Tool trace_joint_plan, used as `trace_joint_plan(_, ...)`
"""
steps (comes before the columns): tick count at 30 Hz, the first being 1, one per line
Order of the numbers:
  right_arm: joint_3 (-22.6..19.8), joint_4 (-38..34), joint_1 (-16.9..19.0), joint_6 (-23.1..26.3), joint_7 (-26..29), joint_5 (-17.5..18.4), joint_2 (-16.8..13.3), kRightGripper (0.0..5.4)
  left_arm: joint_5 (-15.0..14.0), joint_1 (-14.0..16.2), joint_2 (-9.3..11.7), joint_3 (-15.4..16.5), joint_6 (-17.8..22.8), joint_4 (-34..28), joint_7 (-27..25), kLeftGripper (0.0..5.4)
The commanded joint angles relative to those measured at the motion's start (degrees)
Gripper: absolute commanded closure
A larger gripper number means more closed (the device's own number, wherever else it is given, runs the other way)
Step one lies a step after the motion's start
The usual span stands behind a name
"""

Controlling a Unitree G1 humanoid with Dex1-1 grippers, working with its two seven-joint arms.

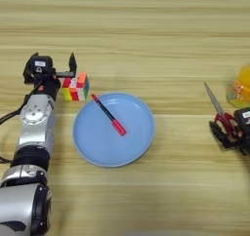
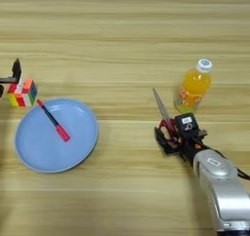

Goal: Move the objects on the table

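A black pen with a red cap (image 1: 108,114) lies slanted across a blue plate (image 1: 97,145) left of the table's middle. My left gripper (image 1: 57,64) stands open just behind a multicoloured cube (image 1: 75,88), beyond the plate's far-left rim; one black finger (image 1: 72,64) rises right behind the cube. On the right, my right gripper (image 2: 168,136) is closing around the red handles of the scissors (image 2: 161,108), whose blades point away and to the left. The orange-drink bottle (image 2: 194,88) with its white cap stands upright just behind that gripper.
The wooden table (image 1: 146,30) spreads wide behind the things. Bare wood lies between the plate and the scissors and along the near edge.
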Motion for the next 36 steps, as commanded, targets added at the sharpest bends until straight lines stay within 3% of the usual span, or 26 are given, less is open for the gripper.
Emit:
trace_joint_plan(1,2.5,0.5,2.8,3.3,1.3,-1.2,-1.2,1.65,0.4,-0.5,-0.1,-0.2,1.0,-0.2,0.2,0.00)
trace_joint_plan(14,5.6,2.6,0.0,2.3,0.7,-1.1,2.3,2.87,0.3,-0.2,-0.1,-0.1,1.0,-0.6,0.1,0.00)
trace_joint_plan(36,10.2,13.5,-9.1,-0.3,0.2,-2.1,9.3,2.92,0.1,0.3,0.0,-0.1,1.2,-1.4,-0.1,0.00)
